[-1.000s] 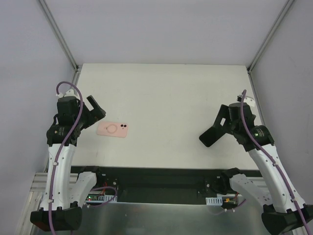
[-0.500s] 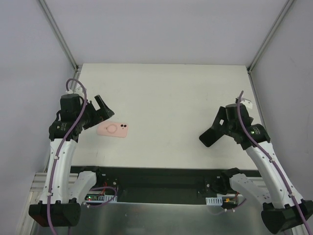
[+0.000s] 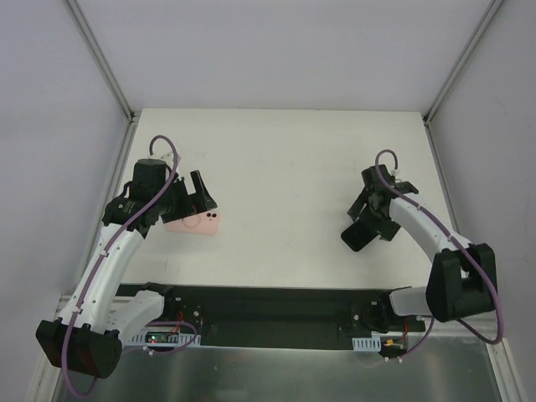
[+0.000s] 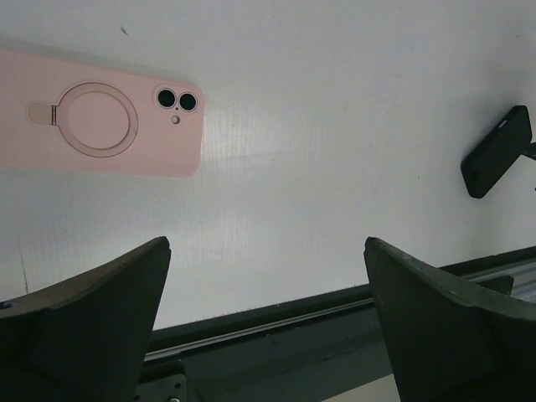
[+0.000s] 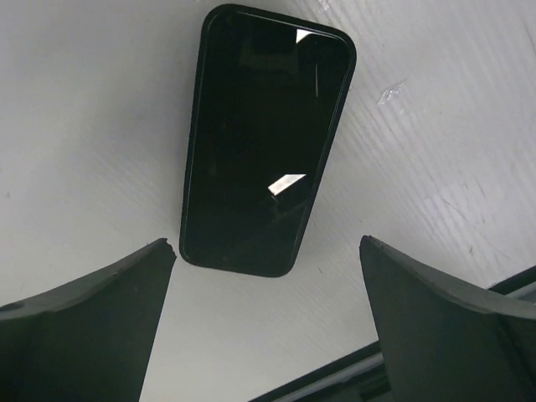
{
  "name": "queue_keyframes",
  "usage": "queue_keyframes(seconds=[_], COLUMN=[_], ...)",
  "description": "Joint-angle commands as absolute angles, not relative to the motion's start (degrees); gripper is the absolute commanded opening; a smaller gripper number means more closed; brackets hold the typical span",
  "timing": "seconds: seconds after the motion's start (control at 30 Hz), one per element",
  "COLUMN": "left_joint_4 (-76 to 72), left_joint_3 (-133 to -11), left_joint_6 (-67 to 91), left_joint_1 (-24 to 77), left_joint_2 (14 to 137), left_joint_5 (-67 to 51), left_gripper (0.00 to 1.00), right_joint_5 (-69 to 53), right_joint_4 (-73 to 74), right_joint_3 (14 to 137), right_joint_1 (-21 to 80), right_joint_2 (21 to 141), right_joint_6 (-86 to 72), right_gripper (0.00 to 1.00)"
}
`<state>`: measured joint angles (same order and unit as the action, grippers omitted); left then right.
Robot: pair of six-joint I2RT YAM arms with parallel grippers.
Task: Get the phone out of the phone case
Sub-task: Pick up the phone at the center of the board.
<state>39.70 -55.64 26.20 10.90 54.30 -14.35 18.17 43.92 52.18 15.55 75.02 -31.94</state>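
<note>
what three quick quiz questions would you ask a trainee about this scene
1. True or false: the left fingers are clamped on the pink phone case.
2. Where is the black phone? A: on top of the pink phone case. B: flat on the table, in front of the open right fingers. C: gripped by the right fingers.
3. What round feature sits on the pink phone case beside its two camera lenses?

Key: 1 false, the left fingers stand open and grip nothing. 2 B. 3 a ring.
</note>
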Motion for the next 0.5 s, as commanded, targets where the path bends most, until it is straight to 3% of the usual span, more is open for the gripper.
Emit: queue_keyframes(seconds=[0.0, 0.23, 0.47], left_joint_4=[38.67, 38.85, 39.46], left_joint_3=[-55.28, -54.84, -54.14], left_joint_6=[25.14, 24.79, 24.43], left_joint_1=[11.25, 11.25, 11.16], left_joint_2=[53.0, 53.17, 52.21], left_joint_5=[-12.66, -12.75, -12.3], left_gripper=[0.99, 0.99, 0.99], right_joint_5=[13.27, 11.87, 10.56], right_joint_4=[38.5, 36.48, 34.37], right_joint_3=[52.47, 56.07, 55.02], right_joint_1=[12.57, 12.13, 12.31], right_joint_2=[81.37, 93.32, 95.45], right_joint_6=[-37.44, -38.49, -39.55], right_gripper=[0.96, 0.96, 0.97])
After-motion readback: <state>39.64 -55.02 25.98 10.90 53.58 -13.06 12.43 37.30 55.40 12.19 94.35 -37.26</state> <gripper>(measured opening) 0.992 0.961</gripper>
